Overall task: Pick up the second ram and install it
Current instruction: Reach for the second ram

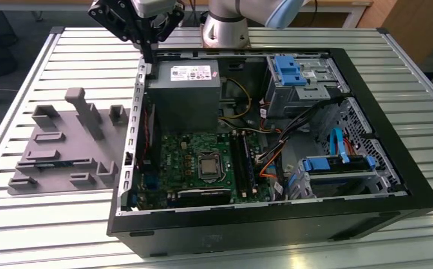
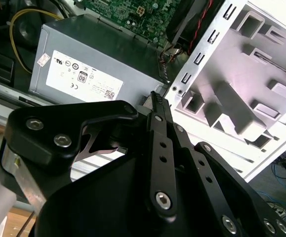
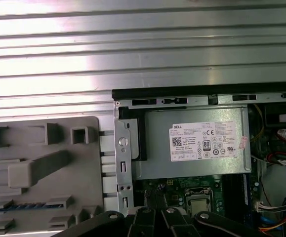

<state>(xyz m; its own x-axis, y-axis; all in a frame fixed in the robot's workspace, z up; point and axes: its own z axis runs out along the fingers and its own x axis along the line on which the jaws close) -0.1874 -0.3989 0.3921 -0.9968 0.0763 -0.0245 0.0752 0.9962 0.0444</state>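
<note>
Gripper (image 1: 149,60), apparently closed and empty, hangs at the case (image 1: 276,224) rim beside the PSU (image 1: 182,101), the ram (image 3: 14,208) lying in the grey holder (image 1: 59,129) outside; descending here risks striking the rim.

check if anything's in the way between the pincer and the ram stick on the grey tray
Nothing covers the ram stick, which lies open in the grey tray. The pincer hangs by a corner of the computer case, near the power supply. The tray's tall post and the case wall stand roughly between them.
</note>
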